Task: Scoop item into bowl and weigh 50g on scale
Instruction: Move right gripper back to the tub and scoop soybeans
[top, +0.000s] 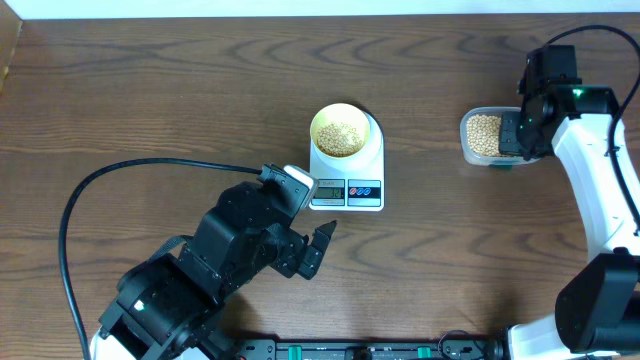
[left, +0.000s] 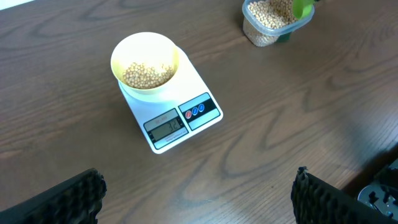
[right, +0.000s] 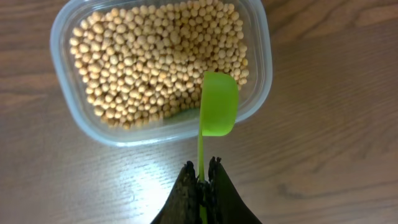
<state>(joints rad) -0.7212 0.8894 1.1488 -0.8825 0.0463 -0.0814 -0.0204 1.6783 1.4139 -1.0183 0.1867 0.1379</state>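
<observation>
The right gripper (right: 202, 180) is seen closed tight on the thin handle of a green scoop (right: 219, 112), whose cup stands at 12 o'clock from the fingertips. No beans can be made out on the cup's visible face. It hangs over the 5 o'clock rim of the clear tub (right: 143, 135), which is well filled with beans (right: 155, 62).

In the overhead view the tub is placed at 3 o'clock from the scale (top: 372, 160), well apart from it on the table (top: 150, 90). The bowl (left: 144, 94) is set on the scale's 12 o'clock half, with a shallow layer of beans in it, and the display (left: 165, 127) is at 6 o'clock. Its figures are too small to be read with certainty. The left gripper (left: 198, 193) is held wide and empty at about 7 o'clock from the scale, touching nothing.

Another load is judged to be the step in hand. The scoop is best pushed into the beans toward 11 o'clock, where the heap is deepest, and lifted level so that nothing is spilled. A modest load is advised, since beans are already in the bowl. It should be tipped slowly over the bowl's middle, without the rim or scale being touched, so that the reading is not upset. The left gripper should be kept off the scale.
</observation>
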